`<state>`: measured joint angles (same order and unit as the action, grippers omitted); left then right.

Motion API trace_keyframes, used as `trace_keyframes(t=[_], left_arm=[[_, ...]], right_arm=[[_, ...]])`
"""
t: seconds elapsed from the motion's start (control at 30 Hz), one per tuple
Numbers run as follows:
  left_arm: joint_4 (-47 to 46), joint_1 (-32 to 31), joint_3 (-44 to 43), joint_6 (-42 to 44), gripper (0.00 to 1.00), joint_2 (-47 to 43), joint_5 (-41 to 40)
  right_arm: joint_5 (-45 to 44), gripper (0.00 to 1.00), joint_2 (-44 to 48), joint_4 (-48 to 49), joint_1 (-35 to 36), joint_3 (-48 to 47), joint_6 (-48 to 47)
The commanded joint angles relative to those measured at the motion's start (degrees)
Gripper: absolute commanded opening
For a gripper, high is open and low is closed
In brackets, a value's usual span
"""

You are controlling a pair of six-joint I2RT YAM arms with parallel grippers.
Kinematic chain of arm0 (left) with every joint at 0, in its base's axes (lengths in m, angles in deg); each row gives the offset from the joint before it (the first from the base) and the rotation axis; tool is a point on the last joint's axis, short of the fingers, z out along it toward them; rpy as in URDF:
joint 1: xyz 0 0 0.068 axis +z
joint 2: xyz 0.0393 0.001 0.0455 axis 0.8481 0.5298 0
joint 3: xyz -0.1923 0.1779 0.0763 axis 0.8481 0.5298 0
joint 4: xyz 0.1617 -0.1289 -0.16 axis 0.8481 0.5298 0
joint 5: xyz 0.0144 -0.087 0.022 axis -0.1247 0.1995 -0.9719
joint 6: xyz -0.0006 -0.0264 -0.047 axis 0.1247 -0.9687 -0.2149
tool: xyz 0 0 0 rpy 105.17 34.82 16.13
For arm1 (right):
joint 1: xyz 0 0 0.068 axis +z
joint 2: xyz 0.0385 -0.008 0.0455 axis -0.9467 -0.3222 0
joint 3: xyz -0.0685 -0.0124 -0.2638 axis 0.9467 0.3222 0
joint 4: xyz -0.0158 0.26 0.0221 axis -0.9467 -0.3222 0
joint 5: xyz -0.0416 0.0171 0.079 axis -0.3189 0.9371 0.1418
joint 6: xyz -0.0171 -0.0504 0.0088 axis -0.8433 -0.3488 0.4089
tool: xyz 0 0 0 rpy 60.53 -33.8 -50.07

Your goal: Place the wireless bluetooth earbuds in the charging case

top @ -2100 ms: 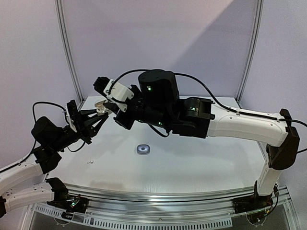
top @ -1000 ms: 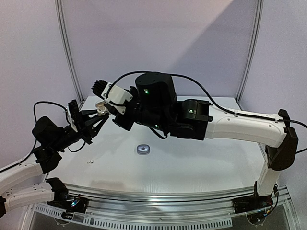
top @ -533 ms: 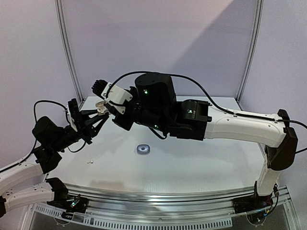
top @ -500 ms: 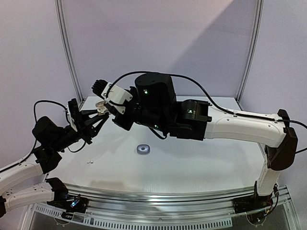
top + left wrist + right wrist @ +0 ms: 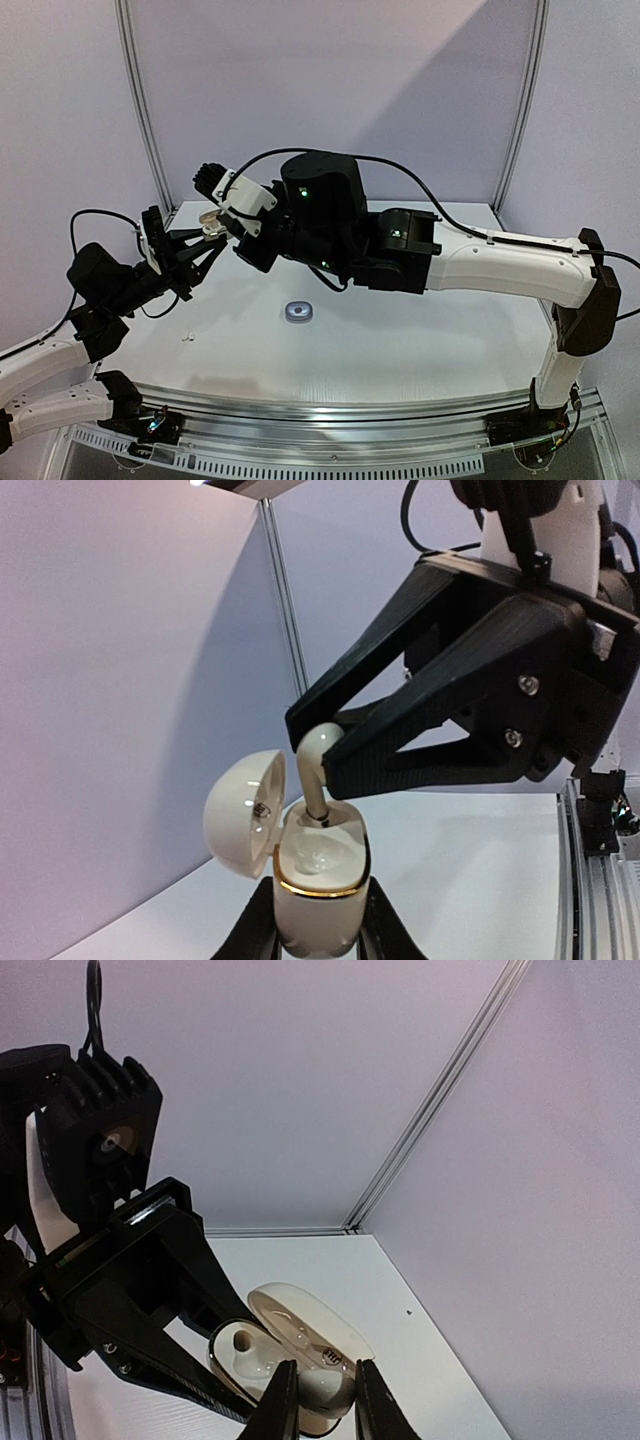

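Left hand [image 5: 318, 940] is closed snugly on the base of a white, gold-rimmed charging case [image 5: 315, 880], holding it upright in the air above the counter [image 5: 400, 340] with the lid [image 5: 240, 815] swung open. Right hand [image 5: 322, 752] pinches a white earbud [image 5: 313, 770] at its head, the stem's tip reaching down into the case. Below, on the counter and well apart from both hands, lie a small round dark grey item [image 5: 298, 312] and a tiny white speck [image 5: 185, 337].
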<state>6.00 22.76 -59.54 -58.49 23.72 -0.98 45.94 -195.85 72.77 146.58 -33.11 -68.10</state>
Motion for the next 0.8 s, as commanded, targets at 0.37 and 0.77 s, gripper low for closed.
trace_keyframes(t=[0.37, 0.77], left_arm=[[-3.6, -0.8, -1.0, 1.6, 0.0, -1.1, 1.3], [-4.5, -0.8, -0.8, 3.6, 0.0, -1.3, -0.6]], right_arm=[[-4.1, 0.06, -1.5, 0.4, -0.7, -0.9, 2.2], [-1.9, 0.06, -2.3, -1.5, -0.7, -0.8, 3.0]])
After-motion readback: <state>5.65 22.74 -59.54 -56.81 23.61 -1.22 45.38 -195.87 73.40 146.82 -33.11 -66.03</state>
